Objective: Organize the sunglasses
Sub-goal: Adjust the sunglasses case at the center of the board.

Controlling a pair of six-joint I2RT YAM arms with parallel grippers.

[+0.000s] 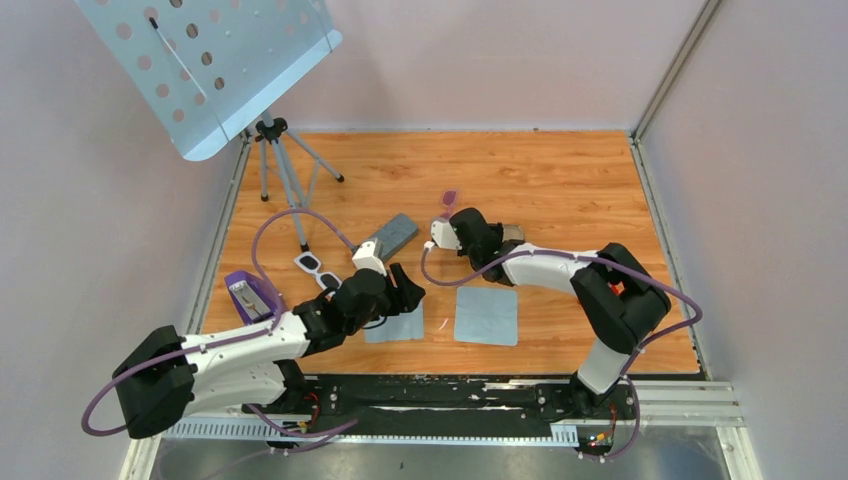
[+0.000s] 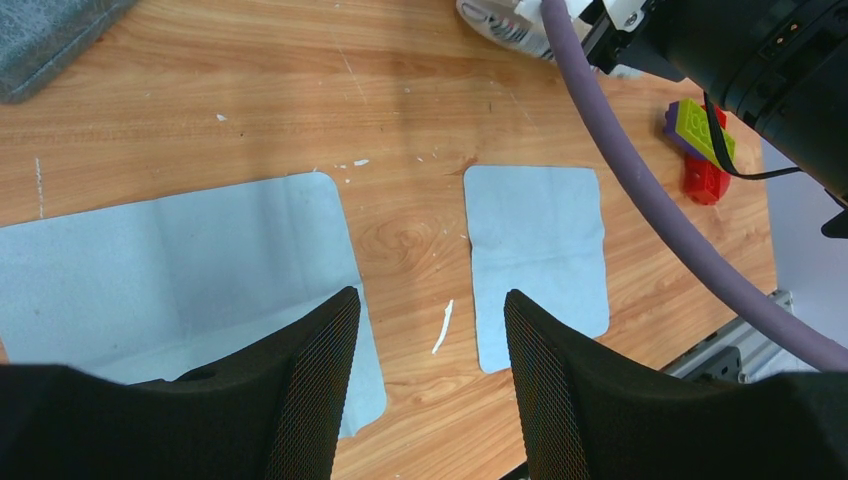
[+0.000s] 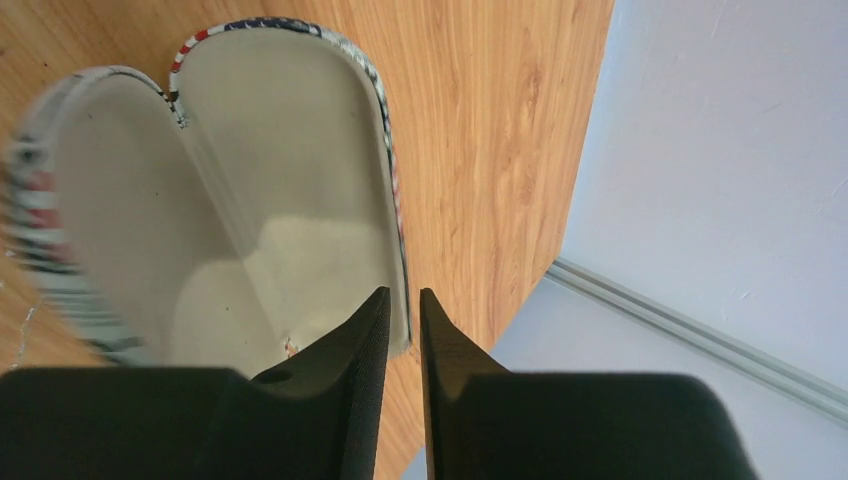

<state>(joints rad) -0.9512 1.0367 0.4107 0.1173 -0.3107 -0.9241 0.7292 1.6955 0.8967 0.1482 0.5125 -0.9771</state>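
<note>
left gripper (image 1: 408, 290) hangs over a pale blue square cloth (image 1: 396, 326) near the front of the wooden counter (image 1: 560, 180). the small purple-pink tinted sunglasses (image 1: 449, 198) sit farther back, just beyond the tip of the right arm (image 1: 540, 265) and near a plain grey oblong case (image 1: 389, 235).

from the left wrist, its jaws stand well apart with nothing between them.

from the right wrist, the right gripper (image 3: 403, 292) shows only a narrow, empty slit, beside an open flag-patterned case (image 3: 250, 200) with beige lining.
</note>
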